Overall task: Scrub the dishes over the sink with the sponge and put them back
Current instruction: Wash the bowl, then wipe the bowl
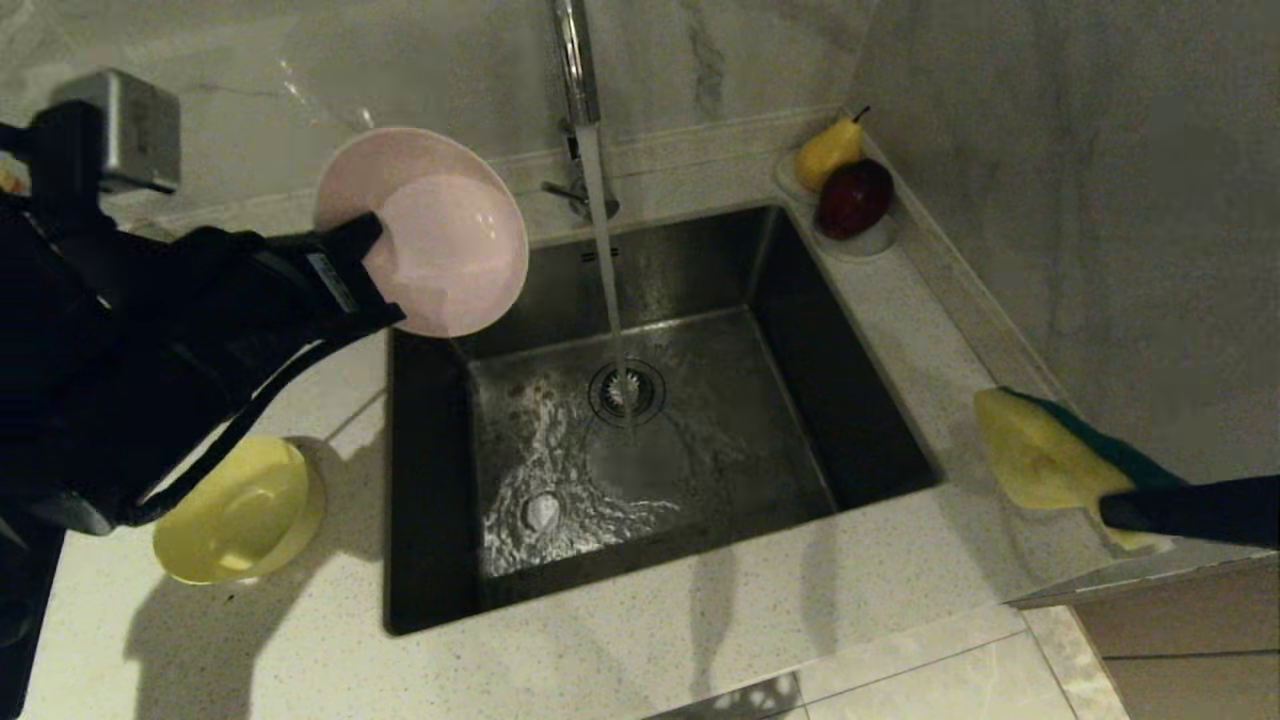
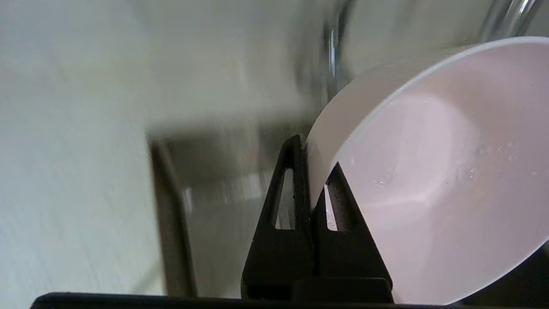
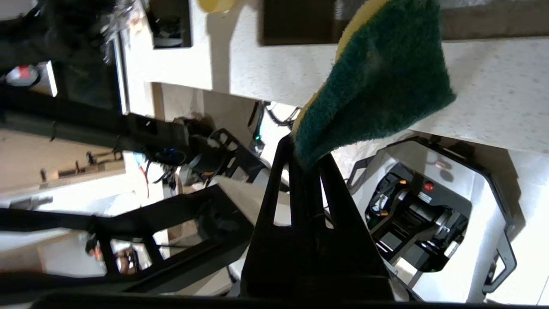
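Note:
My left gripper point(image 1: 370, 262) point(image 2: 315, 171) is shut on the rim of the pale pink bowl point(image 1: 440, 235) point(image 2: 441, 180), holding it tilted in the air over the back left corner of the sink point(image 1: 860, 420). Water runs from the chrome tap point(image 1: 575, 60) onto the drain strainer point(image 1: 627, 392). Out over the counter to the right of the sink, my right gripper point(image 1: 1110, 512) point(image 3: 305, 154) is shut on the sponge point(image 1: 1050, 460) point(image 3: 381, 81), green face and yellow face both showing. A yellow bowl point(image 1: 240, 510) sits on the counter left of the sink.
A yellow pear point(image 1: 828, 152) and a dark red apple point(image 1: 855, 197) rest on white saucers in the back right corner. Marble wall rises behind and to the right. The grey box point(image 1: 125, 125) at the back left is the camera on my left wrist.

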Robot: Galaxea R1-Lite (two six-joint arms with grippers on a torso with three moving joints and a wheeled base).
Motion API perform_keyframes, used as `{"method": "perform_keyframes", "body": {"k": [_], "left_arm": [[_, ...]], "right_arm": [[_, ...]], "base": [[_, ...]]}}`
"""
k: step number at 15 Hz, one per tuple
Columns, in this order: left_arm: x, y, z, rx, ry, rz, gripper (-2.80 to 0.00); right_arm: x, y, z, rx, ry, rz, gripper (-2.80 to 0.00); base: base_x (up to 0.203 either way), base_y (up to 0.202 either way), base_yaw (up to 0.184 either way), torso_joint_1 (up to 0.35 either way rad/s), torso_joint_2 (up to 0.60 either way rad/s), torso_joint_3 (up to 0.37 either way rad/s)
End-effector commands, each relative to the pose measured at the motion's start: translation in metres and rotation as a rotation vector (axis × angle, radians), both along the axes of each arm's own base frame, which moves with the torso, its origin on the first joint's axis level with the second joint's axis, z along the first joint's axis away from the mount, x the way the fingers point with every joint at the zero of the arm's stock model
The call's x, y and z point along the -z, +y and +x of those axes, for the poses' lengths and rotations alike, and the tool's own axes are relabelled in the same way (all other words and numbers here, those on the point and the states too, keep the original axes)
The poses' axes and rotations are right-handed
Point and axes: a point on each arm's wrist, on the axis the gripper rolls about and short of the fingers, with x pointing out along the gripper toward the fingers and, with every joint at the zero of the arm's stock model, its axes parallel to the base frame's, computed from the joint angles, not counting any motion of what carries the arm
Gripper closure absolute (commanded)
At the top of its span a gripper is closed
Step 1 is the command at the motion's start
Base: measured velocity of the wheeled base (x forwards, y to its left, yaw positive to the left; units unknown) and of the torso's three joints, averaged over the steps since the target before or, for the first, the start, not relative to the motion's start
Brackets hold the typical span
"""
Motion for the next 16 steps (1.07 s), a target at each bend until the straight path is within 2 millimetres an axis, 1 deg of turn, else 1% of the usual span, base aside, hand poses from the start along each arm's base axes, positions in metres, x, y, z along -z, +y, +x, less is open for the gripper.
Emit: {"method": "perform_keyframes", "body": {"k": [1,3,4,6,7,8,10,13,16], "left_arm": [[0.017,-0.002,0.0,0.039,0.22,0.034,0.0],[0.017,0.001,-0.01,0.125,0.347,-0.028,0.0],[0.018,0.002,-0.017,0.181,0.407,-0.032,0.0],[0.023,-0.002,-0.027,0.288,0.505,-0.005,0.0],[0.027,-0.008,-0.028,0.318,0.53,0.01,0.0],[0.03,-0.013,-0.028,0.334,0.549,0.021,0.0],[0.04,-0.027,-0.016,0.352,0.589,0.047,0.0],[0.046,-0.04,-0.008,0.365,0.611,0.064,0.0],[0.053,-0.06,0.003,0.327,0.594,0.082,0.0]], "right_arm": [[-0.002,0.003,-0.002,-0.032,-0.006,0.006,0.0],[-0.004,0.01,0.002,-0.056,-0.034,0.025,0.0],[-0.004,0.014,0.005,-0.067,-0.037,0.026,0.0],[-0.002,0.022,0.01,-0.091,-0.021,0.014,0.0],[-0.003,0.026,0.01,-0.112,-0.023,0.015,0.0],[-0.004,0.03,0.011,-0.127,-0.022,0.014,0.0],[-0.011,0.04,0.016,-0.156,-0.027,0.018,0.0],[-0.018,0.054,0.024,-0.184,-0.036,0.024,0.0],[-0.026,0.068,0.031,-0.216,-0.045,0.033,0.0]], "base": [[0.0,0.0,0.0,0.0,0.0,0.0],[0.0,0.0,0.0,0.0,0.0,0.0],[0.0,0.0,0.0,0.0,0.0,0.0],[0.0,0.0,0.0,0.0,0.0,0.0],[0.0,0.0,0.0,0.0,0.0,0.0],[0.0,0.0,0.0,0.0,0.0,0.0],[0.0,0.0,0.0,0.0,0.0,0.0],[0.0,0.0,0.0,0.0,0.0,0.0],[0.0,0.0,0.0,0.0,0.0,0.0]]}}
